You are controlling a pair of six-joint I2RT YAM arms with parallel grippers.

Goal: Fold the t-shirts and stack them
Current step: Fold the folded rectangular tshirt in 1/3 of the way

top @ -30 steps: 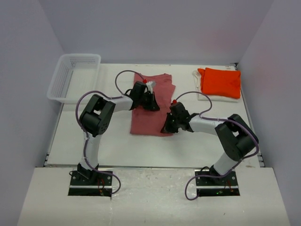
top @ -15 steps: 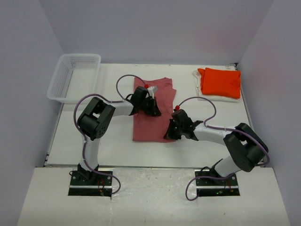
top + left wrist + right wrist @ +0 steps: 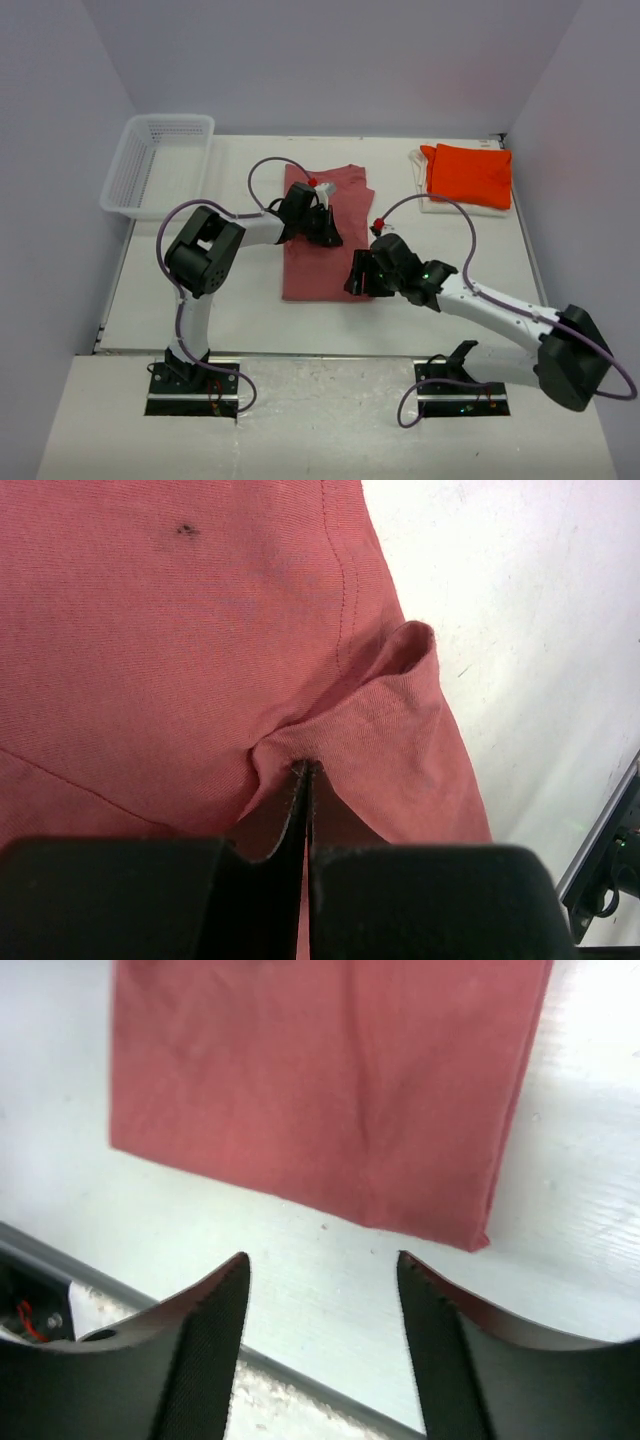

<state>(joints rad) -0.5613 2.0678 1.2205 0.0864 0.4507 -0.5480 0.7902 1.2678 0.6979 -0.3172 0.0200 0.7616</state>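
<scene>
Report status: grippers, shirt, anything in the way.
Left gripper shut on rose-red t-shirt, pinching a fold. Right gripper open by its near edge, empty. Orange t-shirt folded far right, out of the way.

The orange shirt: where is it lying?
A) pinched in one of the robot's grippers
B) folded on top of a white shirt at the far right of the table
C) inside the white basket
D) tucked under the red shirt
B: the orange t-shirt lies folded on the white t-shirt, whose edges show beneath it, at the table's far right corner.
</scene>
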